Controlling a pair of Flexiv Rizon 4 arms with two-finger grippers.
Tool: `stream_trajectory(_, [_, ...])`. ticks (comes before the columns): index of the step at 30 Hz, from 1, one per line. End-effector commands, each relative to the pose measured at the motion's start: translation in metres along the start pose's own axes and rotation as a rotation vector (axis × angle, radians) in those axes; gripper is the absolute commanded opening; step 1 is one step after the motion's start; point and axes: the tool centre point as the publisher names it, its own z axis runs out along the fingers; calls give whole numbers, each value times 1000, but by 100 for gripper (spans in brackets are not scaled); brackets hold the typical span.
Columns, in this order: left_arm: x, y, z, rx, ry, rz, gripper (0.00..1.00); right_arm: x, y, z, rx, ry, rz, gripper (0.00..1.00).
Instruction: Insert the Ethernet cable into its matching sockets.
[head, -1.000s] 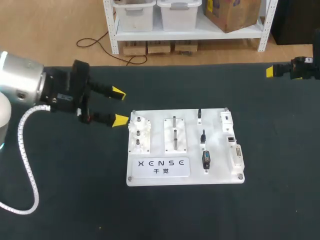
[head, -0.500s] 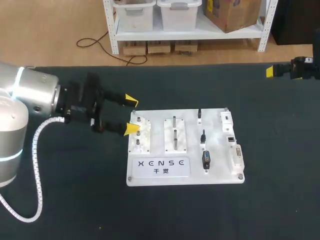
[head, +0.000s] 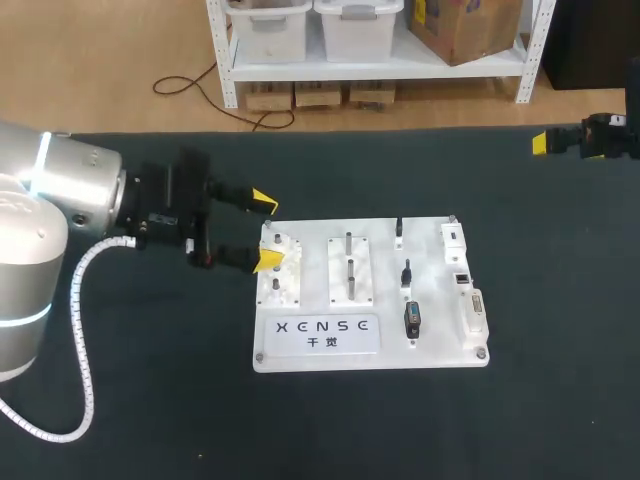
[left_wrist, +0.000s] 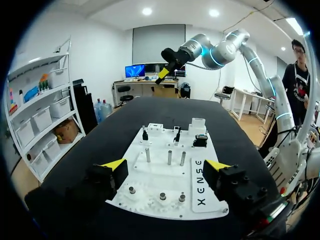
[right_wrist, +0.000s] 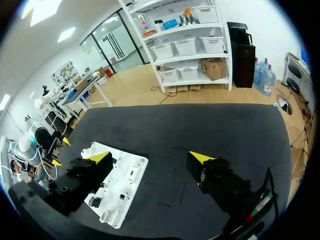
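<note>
Here the left gripper (head: 262, 232) hovers at the left end of the white board (head: 318, 336), its yellow-tipped fingers spread with nothing between them; the nearer tip overlaps the white peg block (head: 279, 283) mounted at that end, though contact cannot be judged. The left wrist view shows the same gripper (left_wrist: 166, 165) open above the board (left_wrist: 202, 187), with the metal pegs (left_wrist: 169, 157) ahead of the fingers. Three small black connectors (head: 411, 319) stand in a column on the board's right half, just beside a row of white socket housings (head: 472, 312) along its right edge; which of these belongs to the Ethernet cable cannot be told. The right gripper (head: 541, 142) sits at the far right corner of the dark table (head: 560, 300), well apart from the board. In its wrist view the right gripper (right_wrist: 152, 157) is likewise spread and empty over bare tabletop, the board (right_wrist: 131, 172) lying beside one finger.
</note>
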Motion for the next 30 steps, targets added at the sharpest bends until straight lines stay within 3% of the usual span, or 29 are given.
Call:
stream_trajectory(1, [1, -1, 0, -5, -5, 2, 100, 0, 0, 0, -2, 1, -1, 100])
stream_trajectory(6, [1, -1, 0, -5, -5, 2, 100, -1, 5, 3, 5, 23, -19, 100])
stream_trajectory(11, [1, -1, 0, -5, -5, 2, 100, 2, 41, 13, 66, 85, -4, 100])
stream_trajectory(19, [1, -1, 0, -5, -5, 2, 100, 22, 108, 27, 170, 255, 40, 100])
stream_trajectory(30, [1, -1, 0, -5, -5, 2, 100, 52, 148, 38, 366, 386, 28, 100])
